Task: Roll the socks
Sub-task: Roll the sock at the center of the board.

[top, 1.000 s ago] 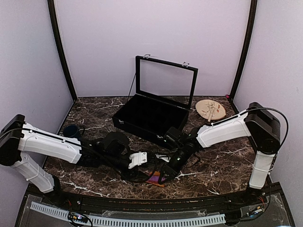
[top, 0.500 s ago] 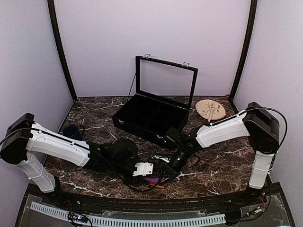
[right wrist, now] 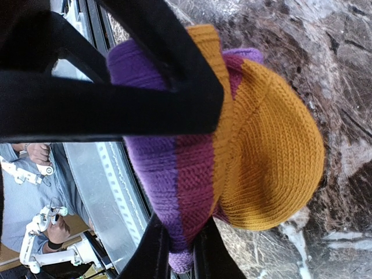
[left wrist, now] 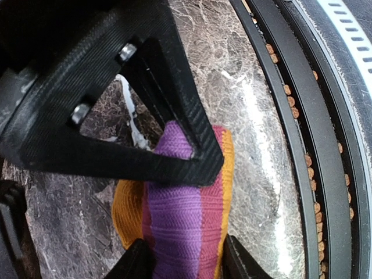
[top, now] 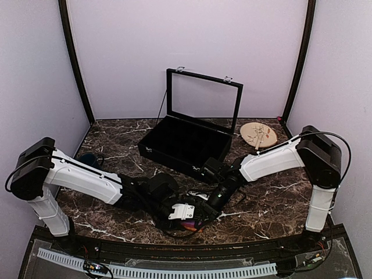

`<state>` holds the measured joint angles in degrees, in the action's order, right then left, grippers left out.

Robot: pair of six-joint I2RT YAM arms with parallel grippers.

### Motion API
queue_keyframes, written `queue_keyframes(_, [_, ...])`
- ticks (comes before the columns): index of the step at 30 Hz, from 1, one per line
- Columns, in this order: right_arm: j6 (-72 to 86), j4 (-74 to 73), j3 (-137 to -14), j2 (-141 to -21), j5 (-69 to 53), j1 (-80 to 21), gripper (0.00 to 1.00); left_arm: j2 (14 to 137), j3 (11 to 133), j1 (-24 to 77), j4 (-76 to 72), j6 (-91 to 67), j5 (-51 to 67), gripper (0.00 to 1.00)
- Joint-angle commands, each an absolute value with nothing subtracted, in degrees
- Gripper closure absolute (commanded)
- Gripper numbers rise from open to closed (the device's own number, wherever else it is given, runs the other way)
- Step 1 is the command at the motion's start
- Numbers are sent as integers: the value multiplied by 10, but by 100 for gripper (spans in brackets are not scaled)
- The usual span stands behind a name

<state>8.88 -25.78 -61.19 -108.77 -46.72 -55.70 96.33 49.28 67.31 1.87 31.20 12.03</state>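
One striped sock (left wrist: 180, 224) lay bunched near the front edge of the table (top: 273, 197). In the last second the left gripper (left wrist: 190, 264) had swung in from the left and settled over it. Its jaws, half apart, hugged the roll on both sides, which I judged not yet to be a hold. The right gripper (right wrist: 180, 256) had stayed put, pinched nearly shut on the sock's edge. So the rolling looked under way, not finished. Counted: one sock seen, the black one nowhere visible; one mug (top: 88, 158); one open case (top: 186, 142); one wooden disc (top: 258, 135).
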Motion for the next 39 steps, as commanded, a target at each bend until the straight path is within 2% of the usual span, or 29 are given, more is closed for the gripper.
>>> queue_keyframes(1, [82,-258,-618,-1093,-479,-552,91,980,511,677,54,316,139,57])
queue_keyframes(8, [83,-257,-612,-1090,-472,-552,90,1015,540,676,86,310,151,68])
queue_keyframes(15, [89,-254,-603,-1083,-452,-550,80,1034,558,677,109,301,168,79])
queue_keyframes(21, [112,-234,-581,-1067,-434,-536,70,1044,569,673,128,290,192,80])
queue_keyframes(28, [140,-204,-550,-1041,-421,-519,65,1058,591,654,157,277,232,80])
queue_keyframes(30, [152,-189,-540,-1029,-418,-513,61,1063,599,645,168,273,247,80])
queue_keyframes(39, [193,-145,-502,-989,-389,-492,59,1087,634,629,208,267,290,80])
